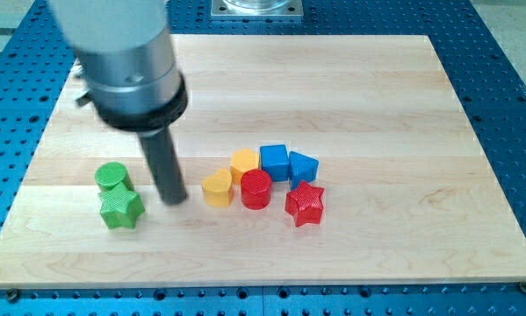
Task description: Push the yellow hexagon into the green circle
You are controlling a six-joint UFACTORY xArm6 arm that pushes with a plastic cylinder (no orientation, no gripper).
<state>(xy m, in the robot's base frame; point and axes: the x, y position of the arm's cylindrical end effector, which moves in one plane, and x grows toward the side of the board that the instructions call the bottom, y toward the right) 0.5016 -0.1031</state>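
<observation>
Nearest the view's bottom, the green star (121, 209) lay just left of the tip (172, 201), with the green circle (111, 176) touching the star's upper edge. The tip stood on the bench (403, 114) between the green pair and the other blocks, touching neither. The arm carried no gripper, only the rod. To the tip's right sat the yellow heart (216, 188), then the red cylinder (255, 189) and the red star (305, 204). Behind those, the yellow hexagon (243, 164) rested up and right of the tip, well apart from the green circle, touching the blue cube (274, 161); a blue triangle (302, 166) followed.
</observation>
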